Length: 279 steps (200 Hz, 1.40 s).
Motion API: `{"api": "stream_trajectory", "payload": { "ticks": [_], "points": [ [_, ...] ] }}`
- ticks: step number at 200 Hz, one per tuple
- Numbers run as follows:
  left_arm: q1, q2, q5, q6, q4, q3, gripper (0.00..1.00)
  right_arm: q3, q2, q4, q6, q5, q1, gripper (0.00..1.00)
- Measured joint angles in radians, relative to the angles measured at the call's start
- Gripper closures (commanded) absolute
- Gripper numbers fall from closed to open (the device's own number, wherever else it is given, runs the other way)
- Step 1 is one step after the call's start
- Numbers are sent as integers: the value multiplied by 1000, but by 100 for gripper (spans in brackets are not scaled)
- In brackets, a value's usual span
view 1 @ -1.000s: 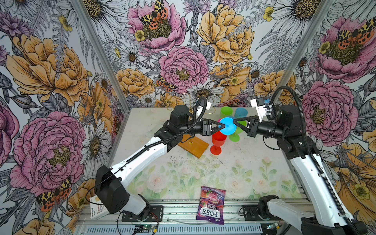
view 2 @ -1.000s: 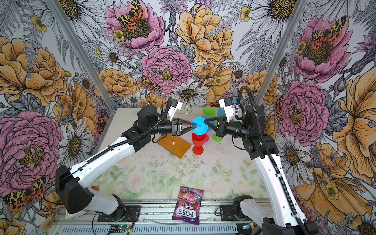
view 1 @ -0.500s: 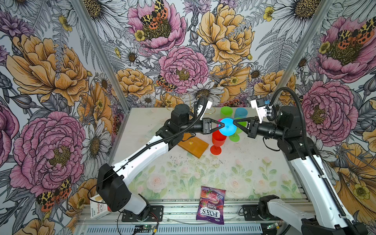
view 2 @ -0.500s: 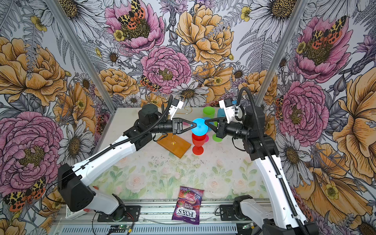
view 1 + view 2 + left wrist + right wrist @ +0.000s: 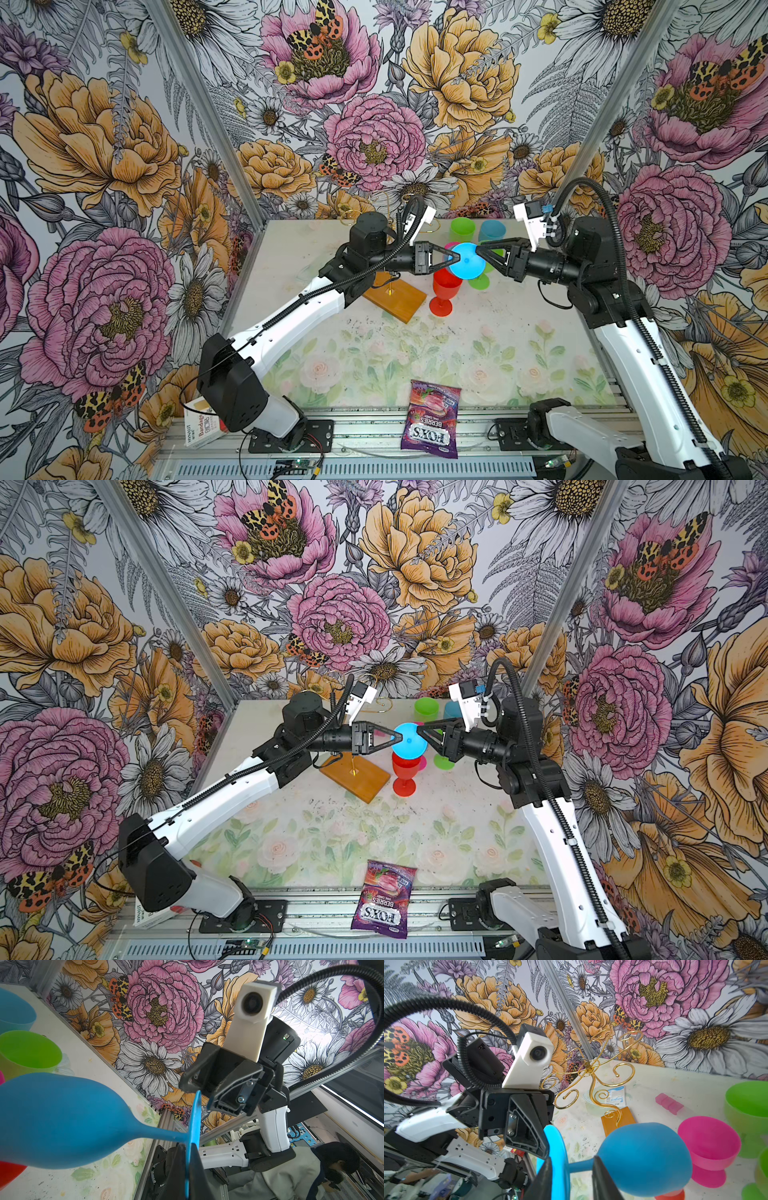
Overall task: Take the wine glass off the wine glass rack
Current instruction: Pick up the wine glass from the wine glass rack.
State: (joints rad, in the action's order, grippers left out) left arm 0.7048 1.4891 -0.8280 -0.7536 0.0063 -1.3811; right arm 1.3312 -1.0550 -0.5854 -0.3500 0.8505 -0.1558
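Already lifted clear: blue plastic wine glass hangs beside the empty gold wire rack with its orange-brown wooden base.
Closed left fingers pinch the glass's foot rim; right fingers stand parted astride the same rim, gripping nothing. Removal looks done; likely only setting it on the surface remains.

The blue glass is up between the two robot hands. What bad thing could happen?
The left gripper pinches only the foot rim of the blue wine glass, bowl hanging down, so it might slip. The right gripper has open fingers straddling the foot rim; backing out crooked could knock it onto the red glass below.
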Motion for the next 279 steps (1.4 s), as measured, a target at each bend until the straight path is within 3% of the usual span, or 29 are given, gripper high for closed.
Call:
{"api": "stream_trajectory", "payload": {
  "ticks": [47,61,86,103,139,158,177,236,279],
  "points": [
    [3,-3,-42,29,7,19,100,53,-13,-17,-48,-39,37,44],
    [8,-10,-50,56,8,43,100,85,-32,-30,-79,-57,67,29],
    [52,-61,-41,167,-14,111,100,116,-67,-84,-92,-112,95,25],
    [115,-124,6,307,-80,137,100,126,-92,-138,-95,-150,97,24],
    [265,-263,187,628,-235,148,100,136,-137,-282,-80,-232,98,21],
    [303,-312,283,760,-272,187,100,140,-161,-368,-60,-272,98,14],
    [340,-343,400,895,-301,255,100,142,-167,-443,-42,-290,98,13],
    [490,-350,784,1271,-345,415,100,161,-165,-529,-35,-256,98,22],
    [571,-349,1033,1509,-236,546,100,183,-192,-547,-38,-243,49,23]
  ]
}}
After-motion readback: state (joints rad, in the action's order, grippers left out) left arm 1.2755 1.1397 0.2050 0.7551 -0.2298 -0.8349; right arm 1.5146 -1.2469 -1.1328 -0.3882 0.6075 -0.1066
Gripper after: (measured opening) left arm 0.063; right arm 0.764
